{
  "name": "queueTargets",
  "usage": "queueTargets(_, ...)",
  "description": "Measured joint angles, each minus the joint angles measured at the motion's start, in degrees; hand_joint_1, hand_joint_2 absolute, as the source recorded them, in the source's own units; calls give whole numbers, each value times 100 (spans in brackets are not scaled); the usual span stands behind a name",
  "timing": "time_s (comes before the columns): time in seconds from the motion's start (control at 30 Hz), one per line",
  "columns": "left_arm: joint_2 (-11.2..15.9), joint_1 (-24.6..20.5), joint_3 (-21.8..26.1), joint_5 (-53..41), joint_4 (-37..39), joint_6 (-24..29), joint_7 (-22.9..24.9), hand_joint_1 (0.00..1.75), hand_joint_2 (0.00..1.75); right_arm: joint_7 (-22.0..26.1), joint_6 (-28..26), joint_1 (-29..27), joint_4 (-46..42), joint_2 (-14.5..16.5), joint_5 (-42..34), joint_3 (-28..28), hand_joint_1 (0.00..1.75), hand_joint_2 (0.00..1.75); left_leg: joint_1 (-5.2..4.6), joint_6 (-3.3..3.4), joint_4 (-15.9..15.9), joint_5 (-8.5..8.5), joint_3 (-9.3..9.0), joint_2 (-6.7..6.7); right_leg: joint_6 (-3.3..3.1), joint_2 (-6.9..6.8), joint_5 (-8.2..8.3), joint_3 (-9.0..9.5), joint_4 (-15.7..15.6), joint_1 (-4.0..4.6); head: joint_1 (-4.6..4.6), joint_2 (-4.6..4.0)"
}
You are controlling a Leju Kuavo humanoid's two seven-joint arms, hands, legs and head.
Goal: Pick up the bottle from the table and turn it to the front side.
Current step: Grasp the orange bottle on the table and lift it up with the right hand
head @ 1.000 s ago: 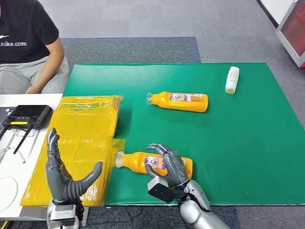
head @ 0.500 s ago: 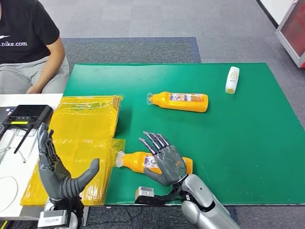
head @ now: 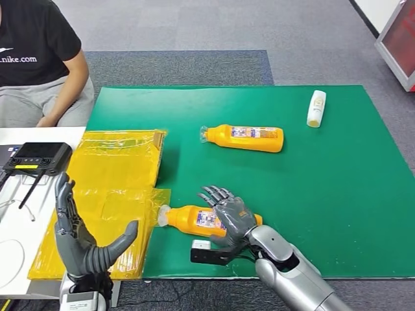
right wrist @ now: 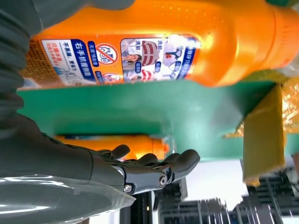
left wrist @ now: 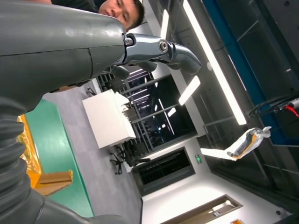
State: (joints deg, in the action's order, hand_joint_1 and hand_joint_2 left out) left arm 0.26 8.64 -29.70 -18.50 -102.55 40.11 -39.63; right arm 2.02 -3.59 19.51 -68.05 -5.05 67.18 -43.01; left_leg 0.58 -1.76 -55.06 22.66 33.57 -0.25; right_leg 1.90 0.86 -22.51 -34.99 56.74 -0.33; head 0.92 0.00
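Note:
An orange bottle (head: 188,219) with a clear-wrapped cap lies on its side near the front edge of the green mat (head: 313,194), cap pointing left. My right hand (head: 229,219) lies over the bottle's right half, palm down, with its fingers spread above the label and its thumb on the near side. In the right wrist view the bottle (right wrist: 159,42) sits close against the palm, and the fingers (right wrist: 155,170) stretch straight past it without closing. My left hand (head: 80,241) stands upright with its fingers apart at the front left, holding nothing.
A second orange bottle (head: 244,138) lies mid-mat and a small white bottle (head: 316,108) at the far right. A cardboard box wrapped in yellow tape covers the mat's left end. A black controller (head: 36,157) rests on the white table. A person (head: 34,58) sits at the far left.
My right hand's fingers uncurled from over the near bottle, lifted and spread, then lowered over it again. My left hand shifted slightly left and back.

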Motion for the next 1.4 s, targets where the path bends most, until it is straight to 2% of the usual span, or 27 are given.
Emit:
queueTargets(0.23,-85,110,116,-130,3,2,0,0,175,-461,515,104,263,11,-349,-91,0,175,0,1,0,-1,1,-1,2,0,2,1,0,-1,1,0)
queueTargets(0.5,-196,239,294,-242,4,4,0,0,175,-955,577,133,399,54,-314,-146,0,175,0,1,0,-1,-1,-1,2,0,0,1,0,0,0,0)
queueTargets(0.8,-241,348,399,-296,10,-8,0,0,175,-1782,410,-101,285,80,277,-189,0,175,-1,3,0,1,-5,-1,3,-1,0,5,0,-1,0,0)
queueTargets(1.03,-304,390,450,-472,15,-218,1,0,175,-2047,335,-372,73,99,892,-100,0,175,-1,2,0,1,-9,-1,3,0,-1,6,-1,-1,-1,0)
queueTargets(1.17,-370,417,496,-540,15,-341,1,0,175,-2080,375,-577,-84,101,1168,55,0,0,-1,3,0,3,-9,-1,4,0,-4,7,-1,-1,0,0)
queueTargets(1.27,-406,420,526,-549,20,-389,0,0,175,-2080,415,-676,-145,101,1309,169,0,0,-1,3,0,4,-11,-1,4,0,-5,8,-1,-1,1,0)
queueTargets(1.33,-427,420,543,-551,26,-414,0,0,175,-2056,431,-713,-160,101,1416,223,12,87,-1,3,0,5,-12,0,4,1,-4,8,-1,-1,0,0)
queueTargets(1.4,-446,418,552,-552,34,-425,0,0,175,-2014,436,-732,-161,104,1502,255,99,175,-1,3,0,5,-14,0,4,1,-4,9,-1,-1,-1,0)
